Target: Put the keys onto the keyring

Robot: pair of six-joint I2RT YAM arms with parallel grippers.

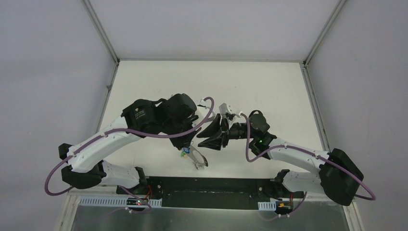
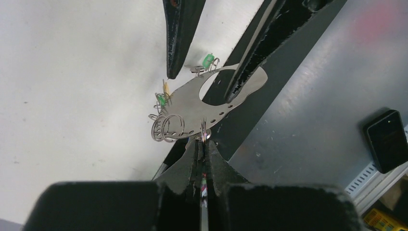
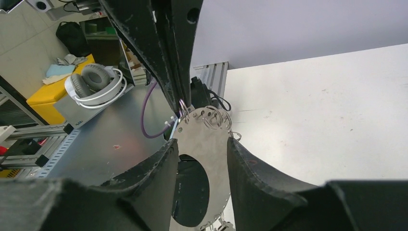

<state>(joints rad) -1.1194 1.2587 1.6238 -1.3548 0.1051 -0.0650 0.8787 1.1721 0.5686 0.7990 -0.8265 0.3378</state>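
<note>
Clamped shut, the left claw point(image 2: 204, 144) has its two black fingers pressed together on the rim of the keyring point(image 2: 192, 108) and holds it in the air above the near edge of the surface point(image 2: 72, 72). The keyring is a flat, thin plate of dull silver metal with a curved outline. It has one large oval opening through it and a row of small punched holes along the rim by the grip.

A cluster of thin wire rings point(image 2: 166, 127) hangs from that rim. They overlap too much to count exactly. The keys point(image 2: 162, 99) dangle from the plate's edge, tiny beside it. Coloured plastic tags show: green, yellow and blue.

The right claw point(image 3: 202, 143) comes in from the opposite side. Its jaws stand apart with one matte black finger on each side of the plate, and in the left wrist view one fingertip sits clear of the metal.

Beyond the keyring, the surface is white and matte with faint specks. It is bordered on the near side by a dark rail and a brushed grey metal sheet point(image 2: 312, 120).
</note>
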